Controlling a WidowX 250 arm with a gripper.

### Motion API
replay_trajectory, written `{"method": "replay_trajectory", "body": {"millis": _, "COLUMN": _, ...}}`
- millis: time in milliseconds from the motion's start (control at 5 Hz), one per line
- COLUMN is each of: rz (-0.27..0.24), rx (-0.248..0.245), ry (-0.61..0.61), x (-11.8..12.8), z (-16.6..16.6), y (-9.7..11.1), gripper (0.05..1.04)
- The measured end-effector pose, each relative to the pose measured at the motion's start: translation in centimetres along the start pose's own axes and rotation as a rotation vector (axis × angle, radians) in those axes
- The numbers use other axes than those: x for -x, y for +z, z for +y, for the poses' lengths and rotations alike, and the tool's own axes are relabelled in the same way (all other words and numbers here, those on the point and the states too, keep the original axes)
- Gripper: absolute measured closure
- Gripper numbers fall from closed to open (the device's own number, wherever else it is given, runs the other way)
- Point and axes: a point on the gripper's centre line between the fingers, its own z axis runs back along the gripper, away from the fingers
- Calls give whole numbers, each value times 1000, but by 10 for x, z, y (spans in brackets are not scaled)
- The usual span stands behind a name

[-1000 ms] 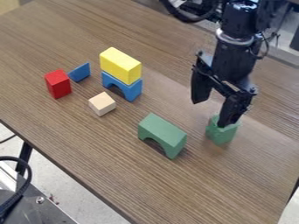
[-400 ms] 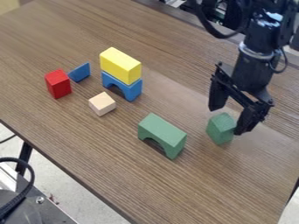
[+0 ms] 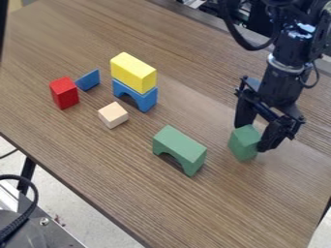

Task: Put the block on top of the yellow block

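At the right of the table, the black gripper [image 3: 254,138] is low around a small upright green block [image 3: 243,144], shut on it. One finger is behind the block, its tip hidden, and the other is against the block's right side. The green block stands on the table. Left of centre, a yellow block [image 3: 132,72] lies lengthwise on top of a blue arch block [image 3: 143,99].
A green arch block [image 3: 181,146] stands left of the gripper. A small natural wood cube [image 3: 113,115] is in front of the blue arch. Farther left are a red block [image 3: 64,93] and a thin blue piece [image 3: 88,80]. The wooden table's [image 3: 155,203] front edge runs diagonally.
The gripper has moved right and slightly lower, from over the small green block to around it, and its fingers have come closer together. The blocks have stayed where they were.
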Motion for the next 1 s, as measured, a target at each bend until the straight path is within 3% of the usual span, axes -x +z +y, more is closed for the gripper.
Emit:
{"method": "replay_trajectory", "body": {"millis": 200, "rz": 9, "rx": 0, "ry": 14, "x": 4, "z": 0, "y": -2, "gripper": 512}}
{"method": "replay_trajectory", "body": {"millis": 600, "rz": 3, "rx": -18, "ry": 22, "x": 10, "z": 2, "y": 5, "gripper": 512}}
{"method": "replay_trajectory", "body": {"millis": 1000, "rz": -178, "rx": -41, "ry": 39, "x": 18, "z": 3, "y": 69, "gripper": 512}}
